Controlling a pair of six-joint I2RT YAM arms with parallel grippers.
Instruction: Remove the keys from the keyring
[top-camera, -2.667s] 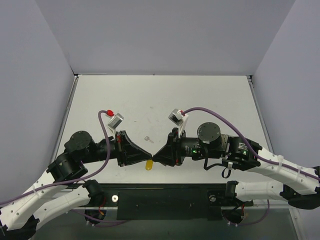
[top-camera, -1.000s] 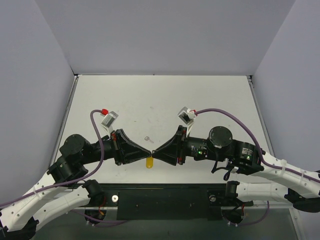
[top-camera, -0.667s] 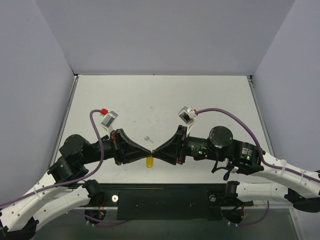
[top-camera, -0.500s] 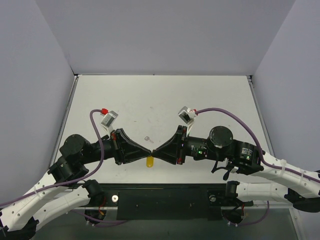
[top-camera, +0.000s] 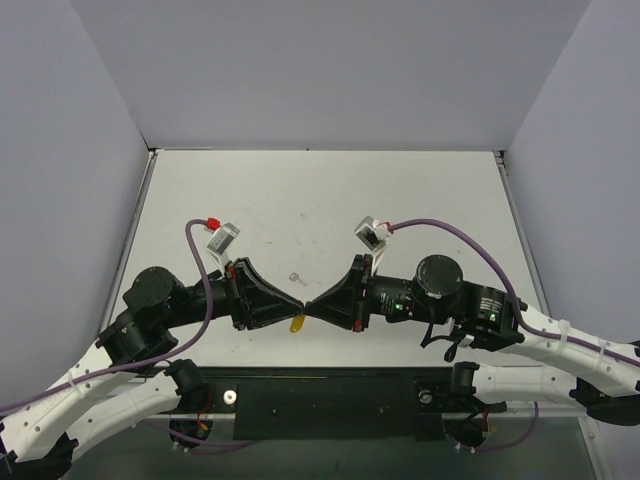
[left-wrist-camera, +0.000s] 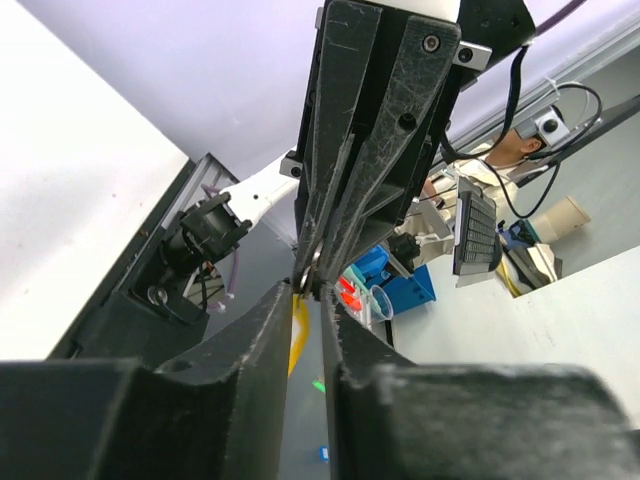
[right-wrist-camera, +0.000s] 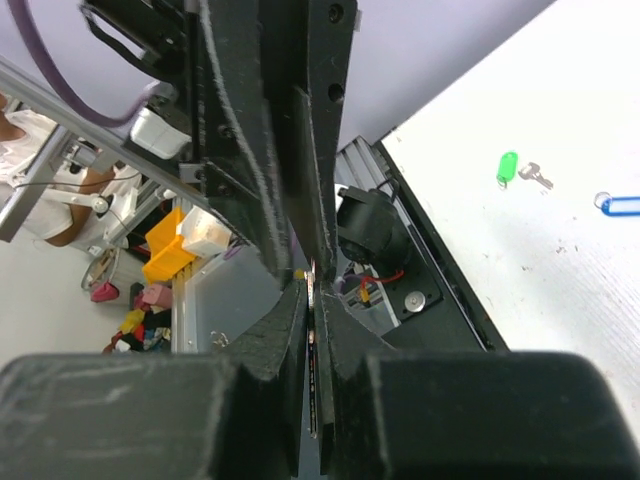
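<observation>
The white table (top-camera: 330, 190) has lots of free room in its upper half, up to the grey walls (top-camera: 330, 70). Near the bottom edge both arms are held high and point at each other, tips almost touching. The yellow keyring (top-camera: 297, 323) hangs just under them. The left gripper (top-camera: 299, 304) shows a thin gap with the keyring in it (holding or not, I cannot tell). The right gripper (top-camera: 310, 307) is squeezed tight. The tiny key (top-camera: 295, 277) lies alone just above.

The white table (top-camera: 400, 190) carries what looks like a tiny silver-grey metal key (top-camera: 294, 277), a green oval plastic tag (right-wrist-camera: 507, 167) beside a small silver key (right-wrist-camera: 537, 177), and a blue plastic tag (right-wrist-camera: 620, 204).
</observation>
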